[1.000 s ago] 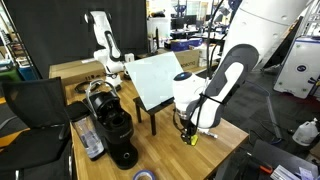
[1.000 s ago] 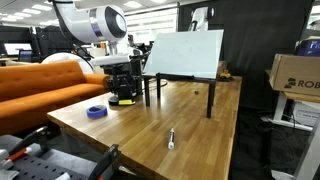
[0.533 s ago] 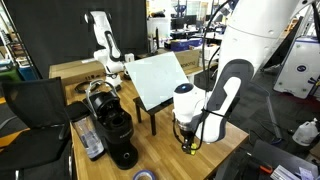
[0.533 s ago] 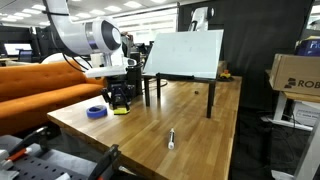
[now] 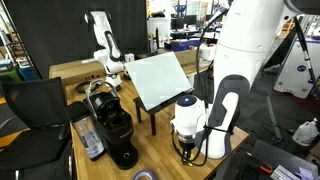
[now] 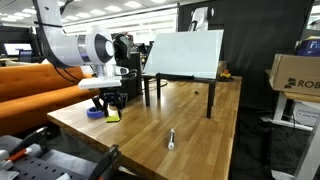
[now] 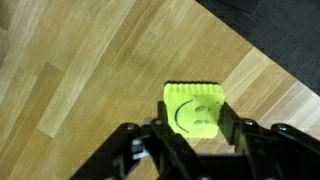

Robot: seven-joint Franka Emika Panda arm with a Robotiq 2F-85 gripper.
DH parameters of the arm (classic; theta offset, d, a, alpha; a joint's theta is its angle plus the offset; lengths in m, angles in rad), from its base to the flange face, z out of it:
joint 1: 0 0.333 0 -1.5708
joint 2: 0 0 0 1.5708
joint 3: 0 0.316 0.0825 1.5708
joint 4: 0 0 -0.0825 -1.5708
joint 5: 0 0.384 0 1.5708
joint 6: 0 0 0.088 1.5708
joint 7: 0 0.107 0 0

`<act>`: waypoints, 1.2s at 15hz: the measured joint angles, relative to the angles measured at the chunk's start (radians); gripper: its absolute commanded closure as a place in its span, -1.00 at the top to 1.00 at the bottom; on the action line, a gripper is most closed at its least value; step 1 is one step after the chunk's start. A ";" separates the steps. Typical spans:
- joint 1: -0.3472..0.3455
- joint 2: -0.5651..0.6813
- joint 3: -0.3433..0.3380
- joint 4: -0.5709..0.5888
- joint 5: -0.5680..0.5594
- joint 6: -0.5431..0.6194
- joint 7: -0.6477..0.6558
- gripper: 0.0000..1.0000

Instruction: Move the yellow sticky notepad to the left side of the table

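The yellow sticky notepad (image 7: 195, 108) sits squarely between my fingers (image 7: 152, 145), which pinch it by two opposite edges. It is square, so no long axis matters. Under it lies the table (image 7: 80, 70), whose edge and the dark floor beyond are close by on the far right of the wrist view. In an exterior view my gripper (image 6: 112, 108) hangs low over the table's left part, just beside a blue tape roll (image 6: 95, 112). I judge the coming move to be straight down, then letting go.
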 measured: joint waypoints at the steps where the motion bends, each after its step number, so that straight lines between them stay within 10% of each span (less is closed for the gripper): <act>1: 0.007 0.010 -0.001 0.000 0.000 0.022 -0.008 -0.45; 12: 0.038 0.130 -0.027 0.001 0.003 0.237 -0.124 -0.45; 14: 0.038 0.152 -0.027 0.005 0.007 0.271 -0.141 0.57; 18: 0.038 0.175 -0.027 0.017 0.012 0.290 -0.169 0.91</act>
